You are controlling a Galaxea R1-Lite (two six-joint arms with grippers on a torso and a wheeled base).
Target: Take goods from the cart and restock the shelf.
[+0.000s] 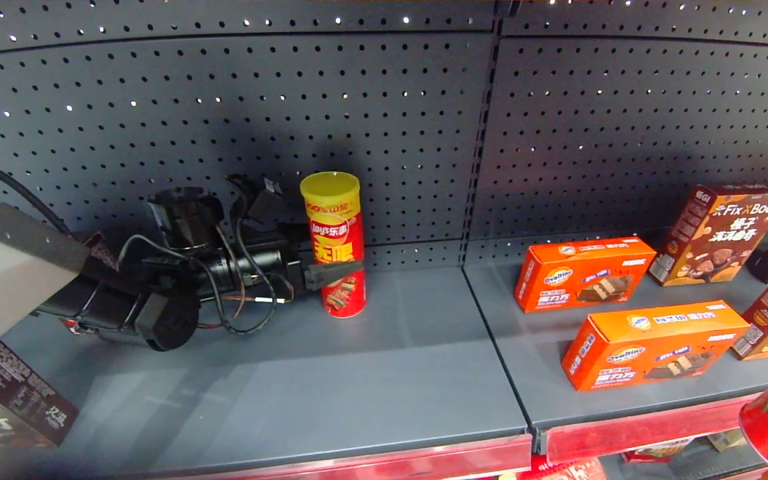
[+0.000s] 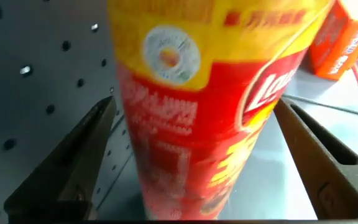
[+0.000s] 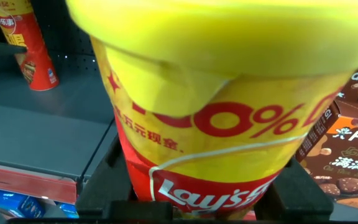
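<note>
Lying level, left arm (image 1: pixel 224 273) straddles standing can (image 1: pixel 335 240); right jaws clamp 2nd can (image 3: pixel 229 124).

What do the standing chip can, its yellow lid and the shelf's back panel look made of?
Chip can: likely a cardboard tube with a glossy printed wrap, judging by its sheen.
Lid: probably plastic, yellow and slightly translucent.
Back panel: seemingly painted metal pegboard, matte grey, punched with even holes.
</note>
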